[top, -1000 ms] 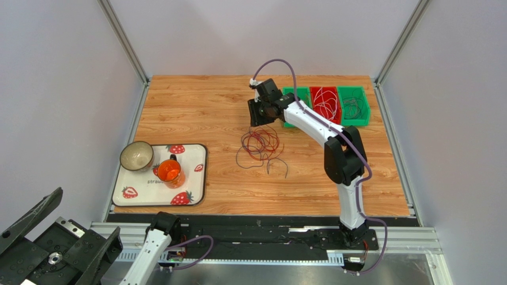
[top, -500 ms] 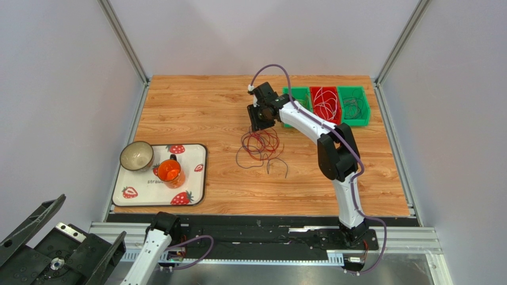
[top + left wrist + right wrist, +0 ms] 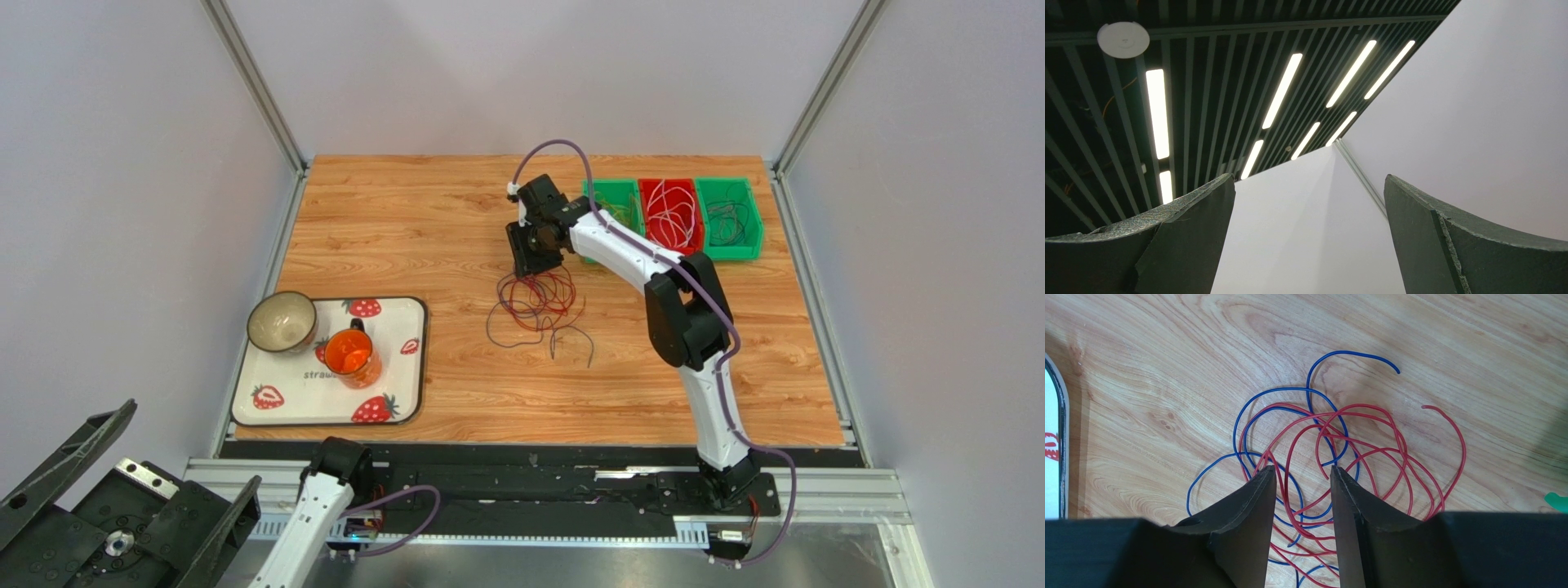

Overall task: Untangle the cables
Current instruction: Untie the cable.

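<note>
The cables [image 3: 537, 300] lie as a loose tangle of red and dark loops on the wooden table, near its middle. In the right wrist view they show as red loops [image 3: 1376, 441] laced with blue ones [image 3: 1287, 395]. My right gripper [image 3: 530, 260] hangs just above the far edge of the tangle. Its fingers stand partly apart [image 3: 1303, 470], with wire visible on the wood between them and nothing gripped. My left gripper [image 3: 1309, 180] is open and empty, pointing up at the ceiling. Both of its fingers [image 3: 74, 447] show at the bottom left of the top view, off the table.
A strawberry-print tray [image 3: 405, 355] at the front left carries a bowl [image 3: 281, 321] and an orange cup [image 3: 350, 355]; its edge [image 3: 1052, 435] shows in the right wrist view. Two green bins [image 3: 610, 194] [image 3: 732, 218] and a red bin [image 3: 669, 214] holding wires stand at the back right.
The right arm has lowered its gripper a little toward the far edge of the tangle. The left gripper has barely moved at the bottom left. The cables have not moved.
</note>
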{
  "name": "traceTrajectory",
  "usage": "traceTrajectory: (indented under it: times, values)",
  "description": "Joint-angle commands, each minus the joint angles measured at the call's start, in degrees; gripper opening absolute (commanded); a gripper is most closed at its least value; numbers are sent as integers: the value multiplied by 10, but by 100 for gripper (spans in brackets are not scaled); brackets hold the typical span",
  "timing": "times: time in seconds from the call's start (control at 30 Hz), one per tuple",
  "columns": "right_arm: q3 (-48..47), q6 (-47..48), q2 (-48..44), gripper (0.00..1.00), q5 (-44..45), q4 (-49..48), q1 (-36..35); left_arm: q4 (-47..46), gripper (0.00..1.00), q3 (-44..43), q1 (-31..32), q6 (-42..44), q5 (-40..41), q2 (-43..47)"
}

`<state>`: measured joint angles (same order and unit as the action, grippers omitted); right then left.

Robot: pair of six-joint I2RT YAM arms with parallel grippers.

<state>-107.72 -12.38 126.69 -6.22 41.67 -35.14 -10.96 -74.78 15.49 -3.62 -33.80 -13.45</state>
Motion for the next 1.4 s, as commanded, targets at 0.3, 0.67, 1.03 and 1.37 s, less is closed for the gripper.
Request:
traceTrajectory:
  times: [0.3,0.67,1.03,1.37]
  values:
    - [-41,-1,14,11,-20,-4,-9,-13,99,3,-5,-15,-21,0]
    - [-27,7,-4,0,-9,-6,-9,3,99,-8,7,-22,-7,-2]
    - [-6,9,-43,0,-3,-8,-8,25,99,-17,9,-20,86,-4]
    - [37,3,-91,0,-2,-21,-8,-19,99,-77,7,-132,11,-56]
